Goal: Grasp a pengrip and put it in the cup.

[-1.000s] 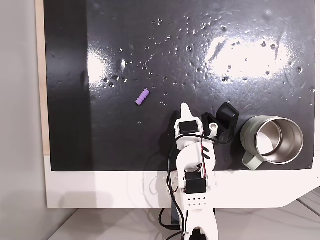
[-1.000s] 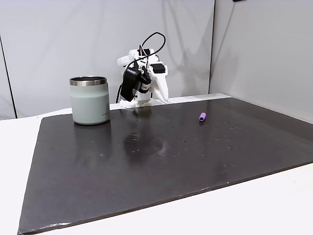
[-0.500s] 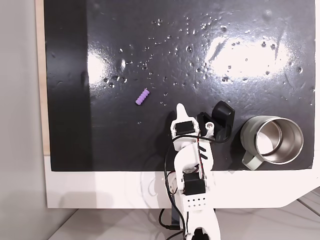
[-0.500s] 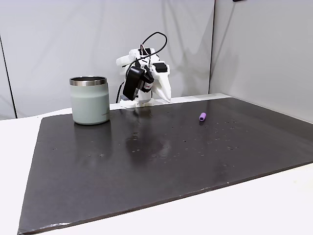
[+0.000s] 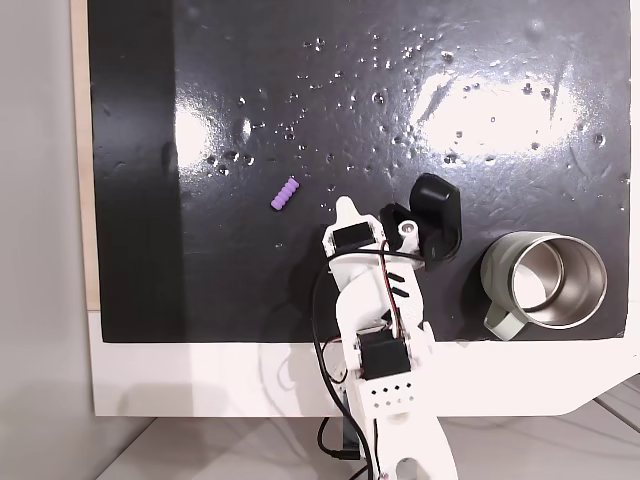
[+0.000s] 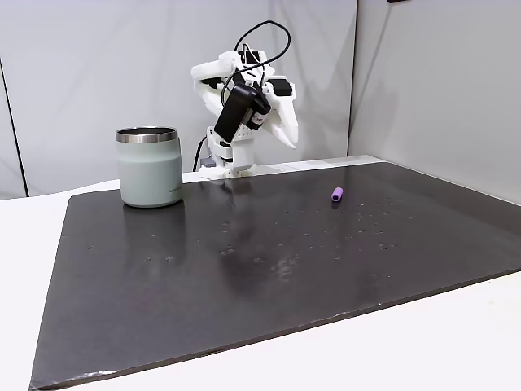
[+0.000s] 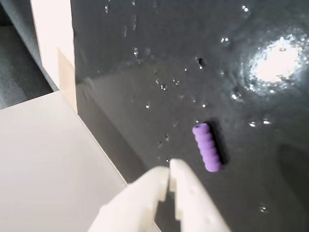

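The lilac ribbed pengrip (image 5: pixel 285 193) lies alone on the black mat; it also shows right of centre in the side fixed view (image 6: pixel 336 194) and in the wrist view (image 7: pixel 207 147). My white gripper (image 5: pixel 345 206) hangs above the mat a short way right of the pengrip in the top-down fixed view, raised and tilted down in the side view (image 6: pixel 291 142). Its fingertips (image 7: pixel 169 167) meet, shut on nothing, just left of and below the pengrip in the wrist view. The sage-green cup (image 5: pixel 545 281) with a steel inside stands upright near the mat's edge (image 6: pixel 149 167).
A glossy black mat (image 5: pixel 500 100) covers a white table (image 6: pixel 24 244); small dimples and glare dot it. My arm's base (image 5: pixel 390 400) sits on the white edge beside the cup. Grey walls (image 6: pixel 431 81) stand behind the table and to its right.
The arm has risen and swung toward the pengrip: left in the top-down view, right and up in the side view. The pengrip and cup have stayed put.
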`<state>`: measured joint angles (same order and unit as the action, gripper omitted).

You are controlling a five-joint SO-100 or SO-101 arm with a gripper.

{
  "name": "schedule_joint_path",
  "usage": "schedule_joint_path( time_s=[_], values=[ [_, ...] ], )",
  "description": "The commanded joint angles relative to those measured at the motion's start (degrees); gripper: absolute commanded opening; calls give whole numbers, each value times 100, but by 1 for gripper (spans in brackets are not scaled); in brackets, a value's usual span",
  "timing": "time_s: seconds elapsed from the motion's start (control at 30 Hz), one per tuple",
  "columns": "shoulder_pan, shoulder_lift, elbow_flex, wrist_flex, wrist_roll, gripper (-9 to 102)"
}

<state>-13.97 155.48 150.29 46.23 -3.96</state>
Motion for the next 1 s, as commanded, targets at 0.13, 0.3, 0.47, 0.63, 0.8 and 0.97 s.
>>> schedule_joint_path(
  time_s=[0.13,0.3,0.47,0.63,0.8,0.97],
  values=[
    [-642,-2241,-1477,-352,-870,0],
    [-1327,-3103,-1811,-360,-1143,0],
    [-1819,-3771,-2083,-360,-1327,4],
    [-1916,-4298,-2391,-308,-1354,11],
    [-1890,-4834,-2821,9,-1644,20],
    [-1828,-5194,-3076,193,-1802,22]
  ],
)
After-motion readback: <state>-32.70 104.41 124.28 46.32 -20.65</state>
